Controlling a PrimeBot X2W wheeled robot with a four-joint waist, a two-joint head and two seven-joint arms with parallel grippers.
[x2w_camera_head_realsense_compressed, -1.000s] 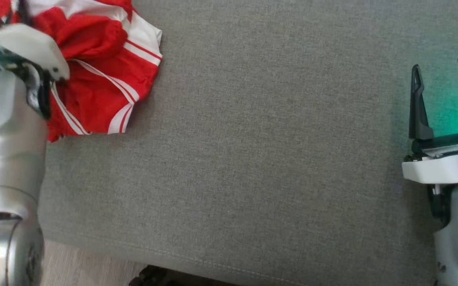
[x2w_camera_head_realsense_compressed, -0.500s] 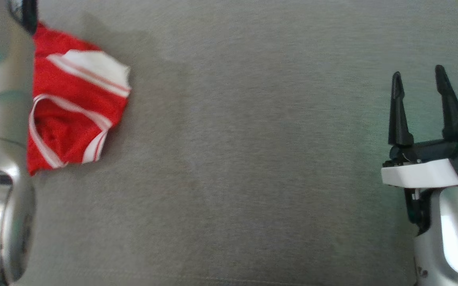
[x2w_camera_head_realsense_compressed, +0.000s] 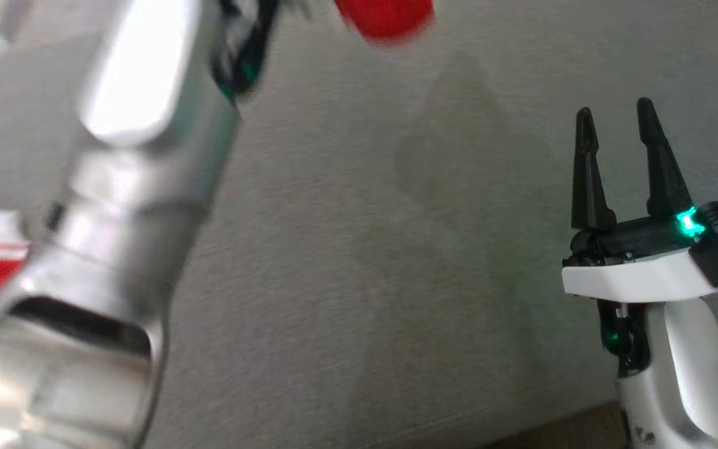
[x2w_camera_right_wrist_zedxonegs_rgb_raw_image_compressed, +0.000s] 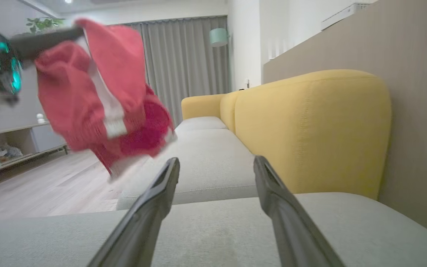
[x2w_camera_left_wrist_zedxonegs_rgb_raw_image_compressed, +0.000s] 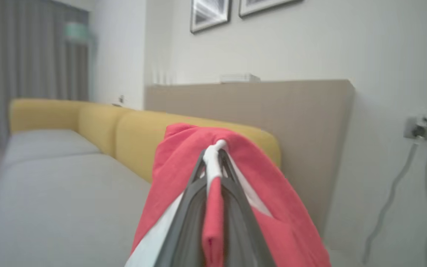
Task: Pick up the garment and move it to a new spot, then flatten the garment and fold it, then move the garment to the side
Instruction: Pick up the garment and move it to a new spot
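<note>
Carrying the garment (x2w_camera_right_wrist_zedxonegs_rgb_raw_image_compressed: 87,96) to a new spot, pinched tight in the left gripper (x2w_camera_left_wrist_zedxonegs_rgb_raw_image_compressed: 218,150), with the right gripper (x2w_camera_head_realsense_compressed: 614,112) spread wide and empty at three o'clock in the head view. Next, likely: lower onto the grey seat (x2w_camera_head_realsense_compressed: 365,249), let go, smooth flat. Hangs bunched aloft at twelve o'clock, red with white stripes.
</note>
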